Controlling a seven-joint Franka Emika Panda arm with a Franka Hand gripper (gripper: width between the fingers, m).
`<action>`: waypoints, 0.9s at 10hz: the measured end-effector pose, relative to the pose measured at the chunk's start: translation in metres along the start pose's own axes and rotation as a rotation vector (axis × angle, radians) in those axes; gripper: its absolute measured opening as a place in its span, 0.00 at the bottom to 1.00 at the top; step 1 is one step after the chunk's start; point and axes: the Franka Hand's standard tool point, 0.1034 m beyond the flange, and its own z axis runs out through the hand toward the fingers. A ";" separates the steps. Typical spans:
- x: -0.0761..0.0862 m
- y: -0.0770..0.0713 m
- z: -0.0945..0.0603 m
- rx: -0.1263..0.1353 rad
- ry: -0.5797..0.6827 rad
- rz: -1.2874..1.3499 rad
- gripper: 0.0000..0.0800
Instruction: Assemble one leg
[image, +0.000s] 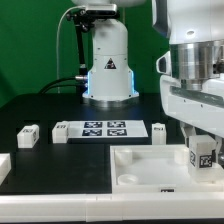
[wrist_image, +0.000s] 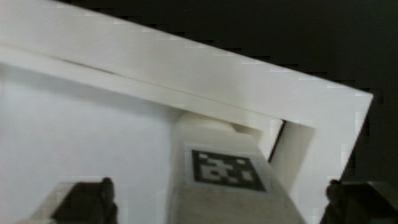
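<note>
Stands upright, the leg (wrist_image: 226, 160), in the tray (image: 140, 172) corner at the exterior view's right, near edge of the desk (image: 40, 110). Probably light, stiff, smooth plastic; best pinched on opposite flat sides. Tool (wrist_image: 214, 205) released, fingers apart around the leg.

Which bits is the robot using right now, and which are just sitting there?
In use:
gripper, jaws open in the wrist view
leg standing in the tray's corner
tray

Just sitting there:
marker board
small white blocks and on the table
</note>
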 end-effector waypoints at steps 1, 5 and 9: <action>0.001 0.000 0.000 0.000 0.001 -0.130 0.77; 0.005 0.003 0.002 -0.005 0.002 -0.550 0.81; 0.004 0.003 0.002 -0.013 0.007 -0.898 0.81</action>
